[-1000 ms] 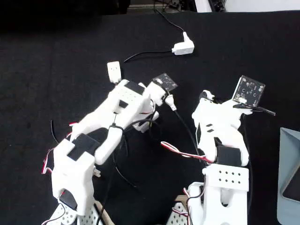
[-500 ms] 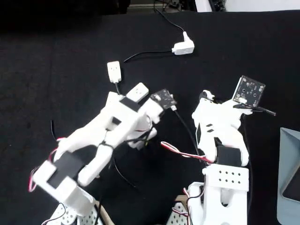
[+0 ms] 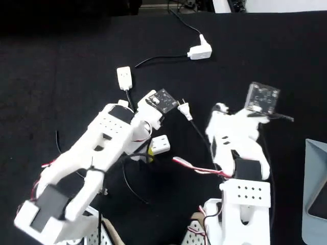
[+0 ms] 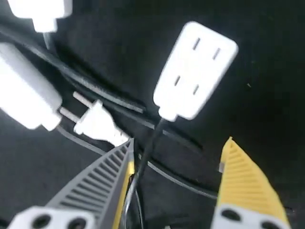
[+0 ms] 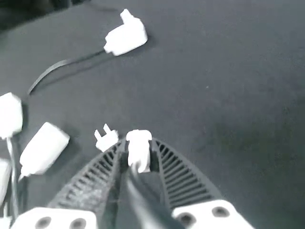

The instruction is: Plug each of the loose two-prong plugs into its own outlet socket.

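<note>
Over the black table (image 3: 61,61), right gripper (image 5: 139,153) pinches a white plug (image 5: 138,139) (left gripper (image 4: 178,143) gapes, empty).

From above, four white socket blocks (image 3: 124,77) (image 3: 199,51) (image 3: 160,145) could be counted. There were three plugs (image 3: 185,109) (image 5: 139,148) and two arms (image 3: 102,148) (image 3: 237,138).

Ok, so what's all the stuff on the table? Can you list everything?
sockets: at least four, white; one far back, one left of middle, one beside the left arm, one partly under it
loose plugs: two, white, two prongs; one mid-table, one under the left gripper
held plug: one, white, in the right gripper
cloth: one, black, covering the table
tray: one, grey-blue, right edge
left gripper: one, open, above black cables
right gripper: one, shut on the held plug
</note>
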Motion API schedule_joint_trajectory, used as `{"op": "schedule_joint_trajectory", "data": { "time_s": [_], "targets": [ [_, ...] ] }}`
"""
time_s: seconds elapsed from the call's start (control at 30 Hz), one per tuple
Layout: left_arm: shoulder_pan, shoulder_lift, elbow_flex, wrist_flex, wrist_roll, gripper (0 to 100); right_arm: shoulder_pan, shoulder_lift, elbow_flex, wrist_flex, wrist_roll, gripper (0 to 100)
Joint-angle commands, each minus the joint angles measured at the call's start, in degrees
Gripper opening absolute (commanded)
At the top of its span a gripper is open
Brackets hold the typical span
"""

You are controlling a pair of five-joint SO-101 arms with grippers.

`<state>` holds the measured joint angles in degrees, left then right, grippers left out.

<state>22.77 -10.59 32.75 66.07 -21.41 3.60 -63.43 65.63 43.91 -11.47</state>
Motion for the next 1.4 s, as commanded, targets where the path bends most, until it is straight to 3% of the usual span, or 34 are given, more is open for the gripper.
{"op": "schedule_joint_trajectory", "data": {
  "time_s": [0.0,0.13,0.37,0.73,1.17,1.37],
  "targets": [
    [-6.73,-10.81,-0.31,4.04,4.48,28,-6.42,-0.22,-4.97,3.87,1.93,1.3],
    [-16.92,-20.40,3.30,3.69,6.42,28,-14.95,0.13,-4.53,4.84,3.60,1.3],
    [-27.03,-39.91,20.09,-1.23,9.23,28,-25.76,3.21,-2.15,4.04,3.60,1.3],
    [-38.55,-56.00,36.35,-2.46,8.79,29,-26.73,17.80,-2.24,-2.11,3.60,1.2],
    [-44.00,-57.23,44.44,-5.19,5.63,29,-27.78,18.15,-4.26,7.30,4.84,1.2],
    [-44.44,-57.23,46.73,-6.68,5.63,29,-30.86,18.86,-4.44,5.98,4.48,1.2]
  ]
}}
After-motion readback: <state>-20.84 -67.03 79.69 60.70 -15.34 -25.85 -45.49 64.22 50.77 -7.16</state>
